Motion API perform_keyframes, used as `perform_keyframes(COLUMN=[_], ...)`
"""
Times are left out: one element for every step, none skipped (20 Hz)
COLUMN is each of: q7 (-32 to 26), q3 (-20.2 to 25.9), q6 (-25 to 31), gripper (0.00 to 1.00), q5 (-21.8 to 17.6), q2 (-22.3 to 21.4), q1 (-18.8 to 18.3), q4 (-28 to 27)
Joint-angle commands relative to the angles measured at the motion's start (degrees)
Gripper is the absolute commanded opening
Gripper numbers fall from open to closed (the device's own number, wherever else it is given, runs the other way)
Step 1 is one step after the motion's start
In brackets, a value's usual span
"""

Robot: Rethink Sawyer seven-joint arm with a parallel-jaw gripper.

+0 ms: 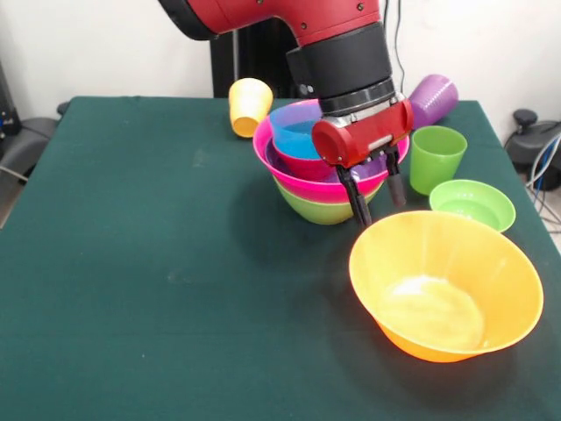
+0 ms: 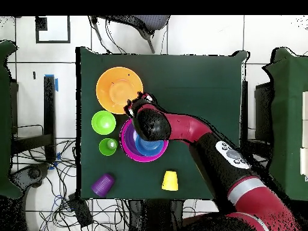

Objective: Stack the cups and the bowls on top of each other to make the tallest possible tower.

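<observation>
The tower (image 1: 326, 197) is a nest of bowls: a green base, then pink, purple, red and blue (image 1: 296, 132) on top. In the overhead view the tower's pink rim (image 2: 127, 149) is partly covered by the arm. My gripper (image 1: 381, 210) hangs open and empty just in front of the tower, above the far rim of the large orange bowl (image 1: 447, 285); from overhead the gripper (image 2: 137, 103) is between the orange bowl (image 2: 119, 89) and the tower. A small light green bowl (image 1: 473, 203) and an upright green cup (image 1: 436, 156) stand to the right.
A purple cup (image 1: 431, 98) lies on its side behind the green cup. A yellow-orange cup (image 1: 249, 105) sits tilted at the back left of the tower. From overhead the purple cup (image 2: 103, 184) and the yellow-orange cup (image 2: 170, 180) are near the table's edge.
</observation>
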Motion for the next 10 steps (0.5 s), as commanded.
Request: perform_keyframes(q7=[-2.62,-3.47,-3.69,-3.91,-3.60,-3.29,-2.67,-2.07,-1.41,-1.30], q3=[-2.82,-4.94,-6.17,-7.40,-7.35,-7.30,-7.09,-5.98,-4.73,-4.44], q6=[25.66,28.50,30.30,32.10,32.31,32.53,31.90,30.84,29.40,29.54], gripper=[1.00,1.00,1.00,1.00,1.00,1.00,1.00,1.00,1.00,1.00], q5=[-1.52,-2.49,-3.34,-4.20,-4.71,-5.22,-5.60,-5.38,-5.20,-5.65], q2=[0.58,0.60,0.50,0.39,0.65,0.91,0.90,0.69,0.33,-0.34], q1=[3.53,4.56,4.92,5.29,4.97,4.65,4.29,3.24,1.88,1.35], q4=[-7.18,-8.06,-8.23,-8.40,-8.32,-8.24,-7.97,-7.23,-5.70,-4.61])
